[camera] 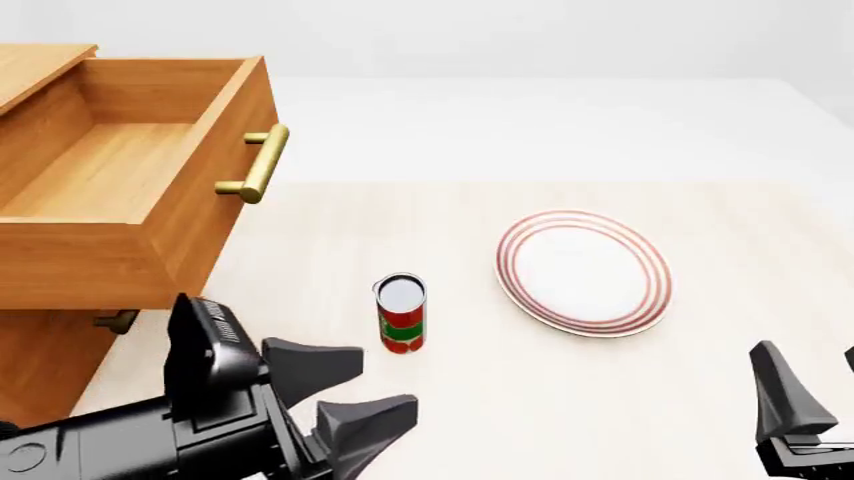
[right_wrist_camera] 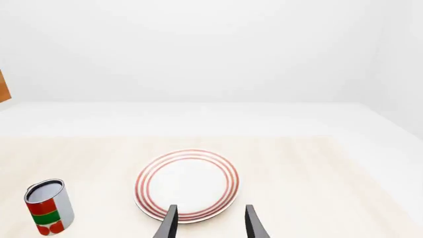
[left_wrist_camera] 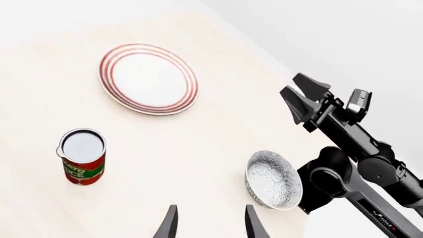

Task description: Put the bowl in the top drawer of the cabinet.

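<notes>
Pale wood table (camera: 534, 400), white backdrop, sim render.

Left gripper (camera: 350, 395): fingers spread apart, nothing between them, touching nothing. It sits at 7 o'clock in the front view, tips aimed toward 3 o'clock, with the can (camera: 399, 313) just past them at about 1 o'clock from the tips. Its own wrist view shows both fingertips (left_wrist_camera: 168, 224) parted with bare table between.

Right gripper (right_wrist_camera: 208, 220): fingers also parted, empty; in its wrist view the plate (right_wrist_camera: 187, 185) lies just ahead of the tips. In the front view only one finger (camera: 778, 395) shows, at the 5 o'clock corner.

Bowl (left_wrist_camera: 273, 179): upright on the table, visible only in the left wrist view, just beside the right arm's base link; nothing in it. Not visible in the front view.

Top drawer (camera: 127, 175): pulled fully out at 10 o'clock, inside bare, brass handle (camera: 258, 164) facing 3 o'clock. Cabinet (camera: 40, 350) body below and behind it.

Can upright near centre, top looks open, contents can't tell. Plate flat and empty at 3 o'clock of the can, well apart.
</notes>
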Motion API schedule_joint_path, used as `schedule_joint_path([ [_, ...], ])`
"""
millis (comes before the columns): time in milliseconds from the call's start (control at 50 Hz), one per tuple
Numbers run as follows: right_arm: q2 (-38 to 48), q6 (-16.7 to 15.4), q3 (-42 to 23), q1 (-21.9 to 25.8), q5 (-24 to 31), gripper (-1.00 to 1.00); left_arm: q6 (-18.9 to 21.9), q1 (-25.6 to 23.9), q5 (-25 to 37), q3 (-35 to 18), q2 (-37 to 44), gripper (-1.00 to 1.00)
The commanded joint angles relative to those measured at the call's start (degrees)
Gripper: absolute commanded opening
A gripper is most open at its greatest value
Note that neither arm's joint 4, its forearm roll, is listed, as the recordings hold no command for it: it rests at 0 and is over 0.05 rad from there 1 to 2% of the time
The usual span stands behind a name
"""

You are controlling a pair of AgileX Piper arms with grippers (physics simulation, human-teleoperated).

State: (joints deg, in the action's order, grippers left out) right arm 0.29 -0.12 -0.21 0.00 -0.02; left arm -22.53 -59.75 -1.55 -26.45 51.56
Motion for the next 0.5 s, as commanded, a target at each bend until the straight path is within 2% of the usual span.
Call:
schedule_joint_path([
  [20, 0.00, 0.00, 0.00, 0.00, 0.00, 1.00, -1.99, -3.05, -4.09, -1.47, 8.57, 1.00],
  [320, 0.00, 0.00, 0.00, 0.00, 0.00, 1.00, -4.61, -7.59, -12.21, -2.62, 19.69, 1.00],
  [500, 0.00, 0.00, 0.00, 0.00, 0.00, 1.00, -5.82, -8.31, -14.91, -2.07, 23.09, 1.00],
])
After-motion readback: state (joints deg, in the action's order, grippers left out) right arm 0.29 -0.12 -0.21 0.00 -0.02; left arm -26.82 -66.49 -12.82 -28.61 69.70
